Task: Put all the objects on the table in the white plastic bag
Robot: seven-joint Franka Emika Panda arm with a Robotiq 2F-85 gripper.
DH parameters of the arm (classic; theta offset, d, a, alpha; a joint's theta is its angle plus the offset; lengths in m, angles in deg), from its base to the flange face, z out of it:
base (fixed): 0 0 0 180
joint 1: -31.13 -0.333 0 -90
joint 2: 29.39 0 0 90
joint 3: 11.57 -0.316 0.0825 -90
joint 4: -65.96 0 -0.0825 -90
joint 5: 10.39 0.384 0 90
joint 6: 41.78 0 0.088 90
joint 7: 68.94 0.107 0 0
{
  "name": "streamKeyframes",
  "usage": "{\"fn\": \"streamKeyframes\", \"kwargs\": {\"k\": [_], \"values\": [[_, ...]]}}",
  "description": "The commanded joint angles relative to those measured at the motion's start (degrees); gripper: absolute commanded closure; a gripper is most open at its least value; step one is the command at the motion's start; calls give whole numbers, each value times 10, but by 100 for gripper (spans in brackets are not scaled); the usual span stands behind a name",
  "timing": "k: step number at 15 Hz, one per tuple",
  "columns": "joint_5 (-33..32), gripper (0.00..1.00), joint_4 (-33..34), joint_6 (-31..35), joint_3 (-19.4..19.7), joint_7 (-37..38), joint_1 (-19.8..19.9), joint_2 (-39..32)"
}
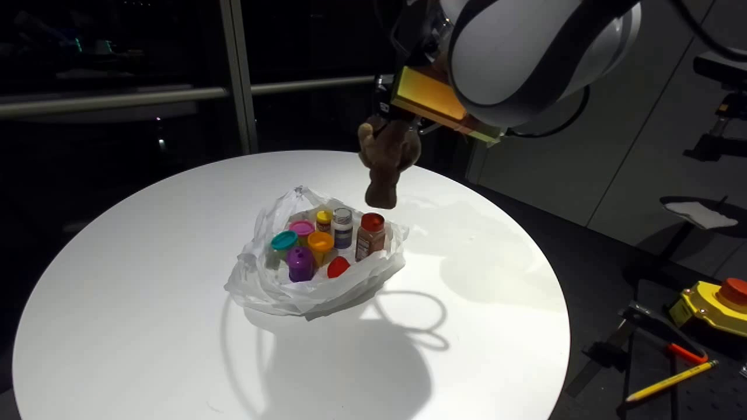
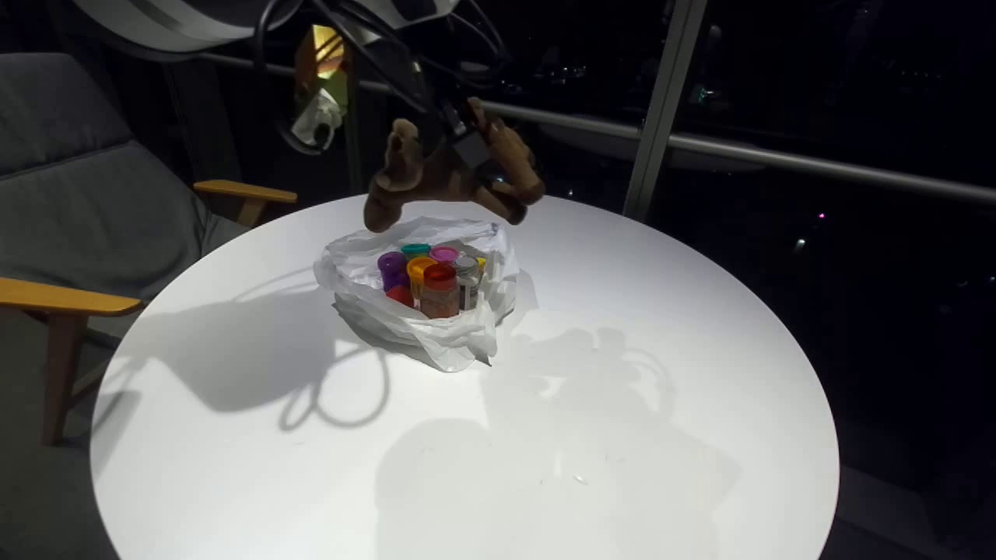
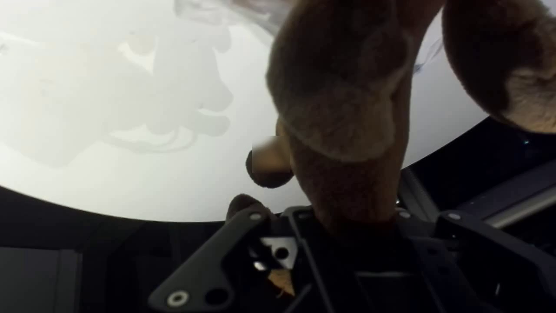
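Observation:
A brown plush piece (image 1: 388,154) hangs from my gripper (image 1: 394,121), which is shut on it well above the table (image 1: 146,326). In the wrist view the brown body (image 3: 347,182) is pinched between the fingers, and the fingertips are hidden by it. Below, the white plastic bag (image 1: 259,286) lies spread on the table like a nest. Inside it stand a purple cup (image 1: 300,267), a teal cup (image 1: 285,240), an orange cup (image 1: 320,242), a pink one (image 1: 302,227), a yellow-capped one (image 1: 323,219), a white bottle (image 1: 343,232), a red-capped jar (image 1: 370,240) and a red piece (image 1: 338,267).
A grey armchair (image 2: 62,187) with wooden armrests stands beside the table. Past the table's edge are a yellow box with a red button (image 1: 712,306) and a pencil (image 1: 671,382). A window rail (image 2: 778,162) runs behind.

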Motion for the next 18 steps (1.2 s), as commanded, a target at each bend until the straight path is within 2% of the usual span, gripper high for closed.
{"fn": "streamKeyframes", "kwargs": {"k": [1,5,10,13,18], "values": [[5,97,51,-6,-68,8,19,3],[13,97,92,14,-161,13,71,-23],[21,97,158,63,-275,33,152,-104],[16,97,200,98,-288,50,167,-164],[22,97,237,129,-258,76,166,-219]]}}
